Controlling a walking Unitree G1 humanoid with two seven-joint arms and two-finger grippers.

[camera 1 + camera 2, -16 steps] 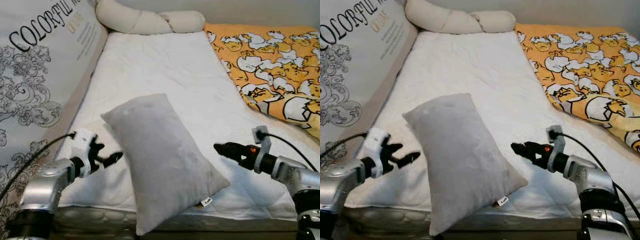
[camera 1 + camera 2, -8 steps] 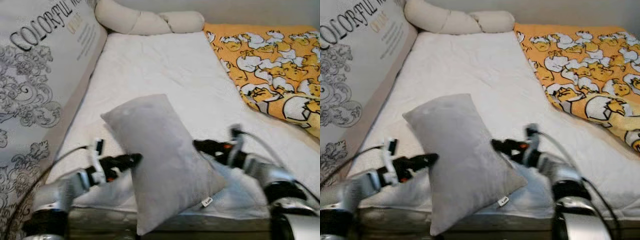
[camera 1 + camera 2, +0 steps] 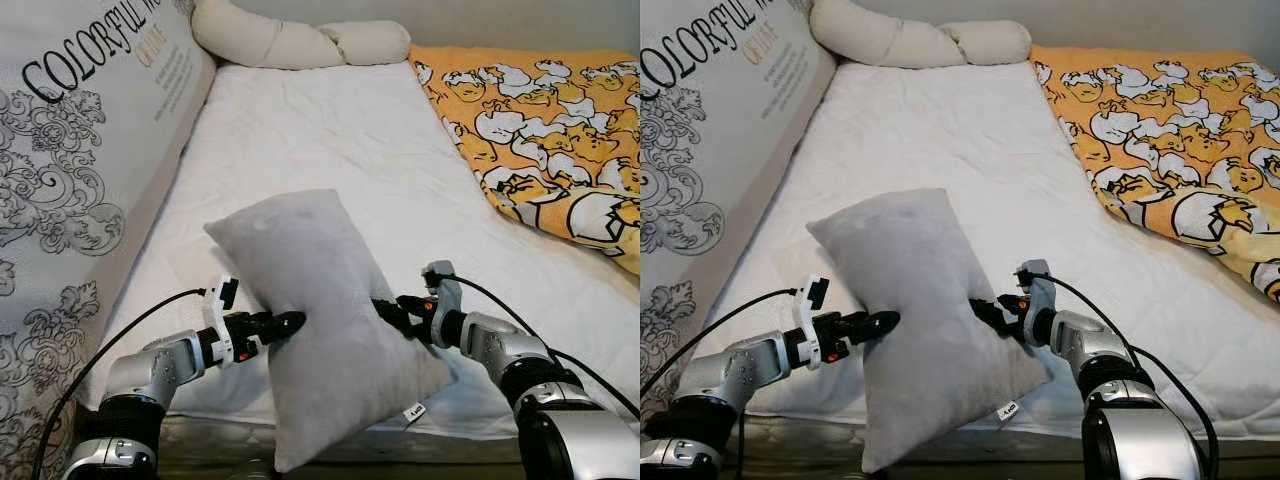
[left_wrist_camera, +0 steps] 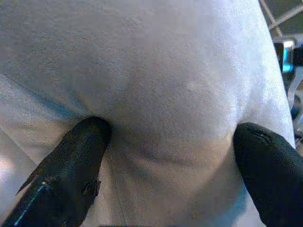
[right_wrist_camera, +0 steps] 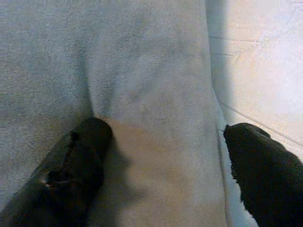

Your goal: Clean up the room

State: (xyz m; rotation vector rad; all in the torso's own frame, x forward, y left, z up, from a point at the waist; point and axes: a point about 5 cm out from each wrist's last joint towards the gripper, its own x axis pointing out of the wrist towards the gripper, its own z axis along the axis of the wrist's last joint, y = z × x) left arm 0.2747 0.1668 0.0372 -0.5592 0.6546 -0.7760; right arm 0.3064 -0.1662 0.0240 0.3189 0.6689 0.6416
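Grey pillow (image 3: 325,320) lies at mattress (image 3: 320,150) near edge. Left gripper (image 3: 285,323) and right gripper (image 3: 388,312) press its sides, fingers spread wide, not clamped. Recommend: close evenly w/ both before lifting.

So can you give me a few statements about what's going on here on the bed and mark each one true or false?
1. The grey rectangular velvety pillow lies near the foot edge of the white quilted mattress. True.
2. The left gripper and the right gripper press on the pillow from opposite sides. True.
3. The orange blanket printed with cartoon egg figures covers the pillow. False: it lies off to the robot's right, apart from the pillow.
4. The cream knotted cushion sits between the grippers. False: it rests at the far end of the mattress.
5. Both grippers have their fingers spread open against the pillow. True.
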